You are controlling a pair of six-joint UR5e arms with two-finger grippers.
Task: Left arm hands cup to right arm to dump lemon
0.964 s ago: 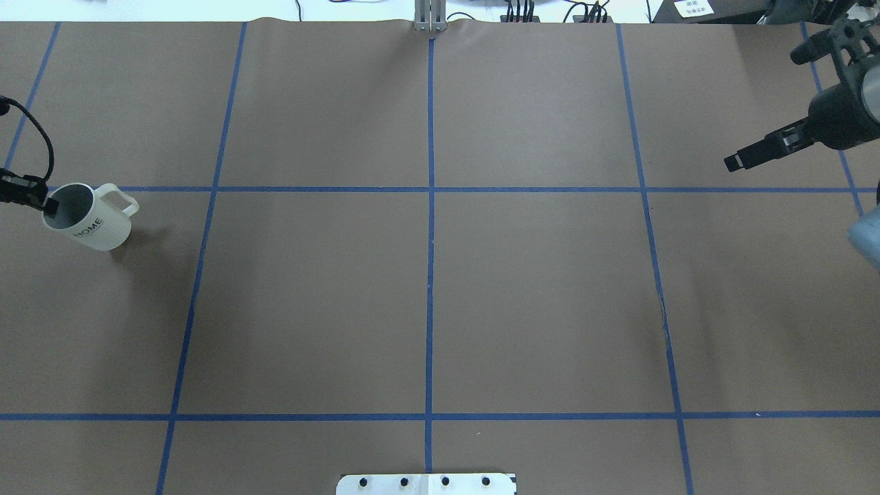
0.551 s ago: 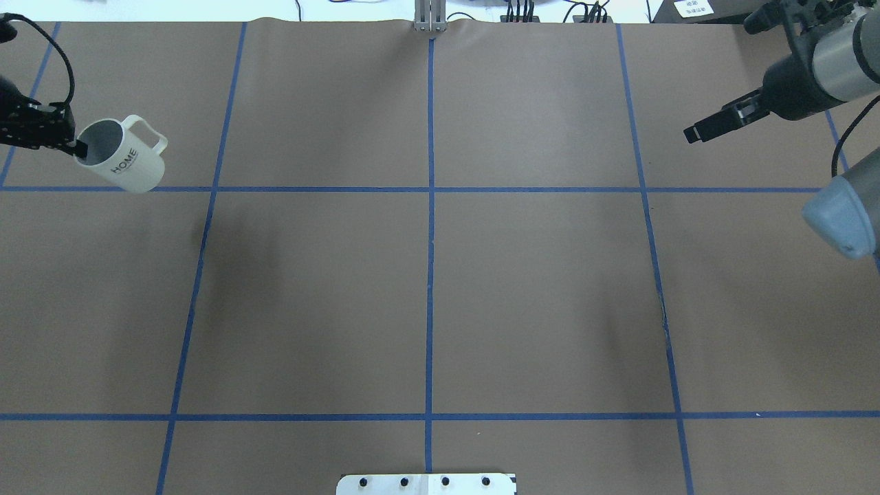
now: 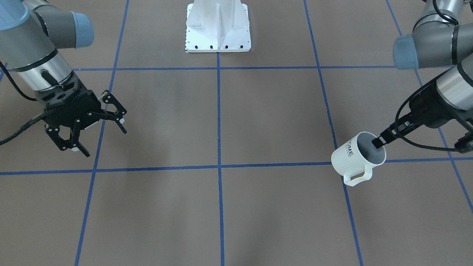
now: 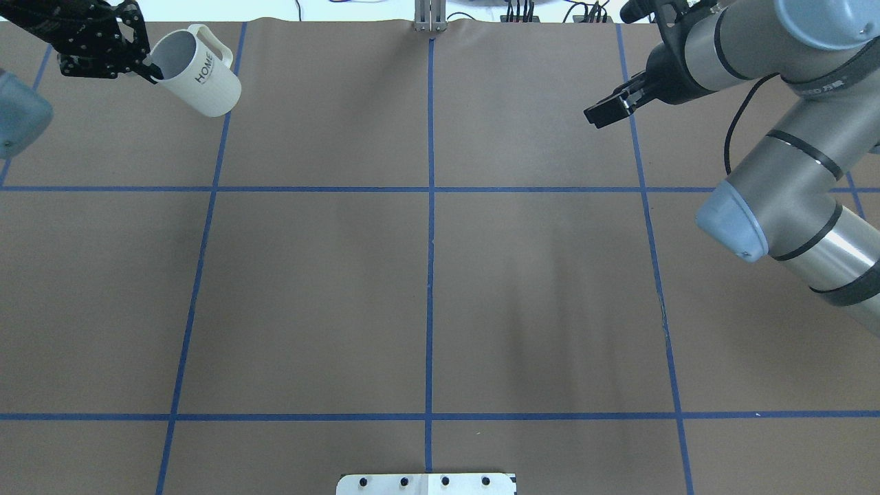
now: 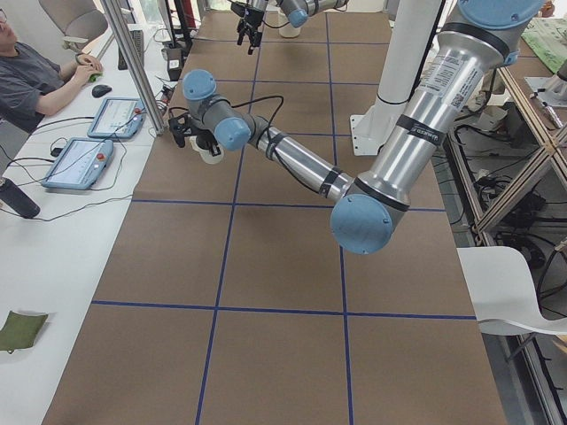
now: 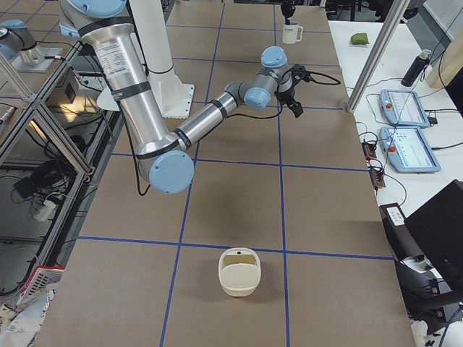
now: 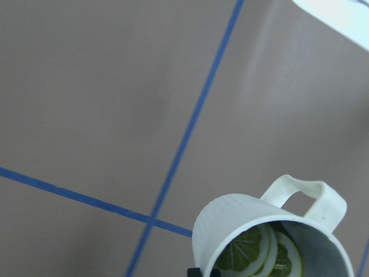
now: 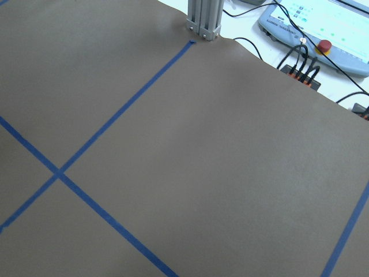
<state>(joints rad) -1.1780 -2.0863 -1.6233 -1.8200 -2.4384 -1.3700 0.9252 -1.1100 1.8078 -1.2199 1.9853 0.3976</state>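
The cup, a white mug lettered "HOME", hangs tilted above the far left of the table. My left gripper is shut on its rim, one finger inside. The front view shows the cup with its handle toward the camera and the left gripper on its rim. Lemon slices lie inside the cup in the left wrist view. My right gripper is open and empty above the far right of the table. Its jaws stand spread in the front view. The grippers are far apart.
The white base plate sits at the near edge. An aluminium post stands at the far edge, with cables and control pendants beyond it. A cream container sits on the table at the right end. An operator sits at the side desk.
My left gripper has lifted the cup off the table and carried it up, away and rightward. My right arm has swung in toward the table's middle.
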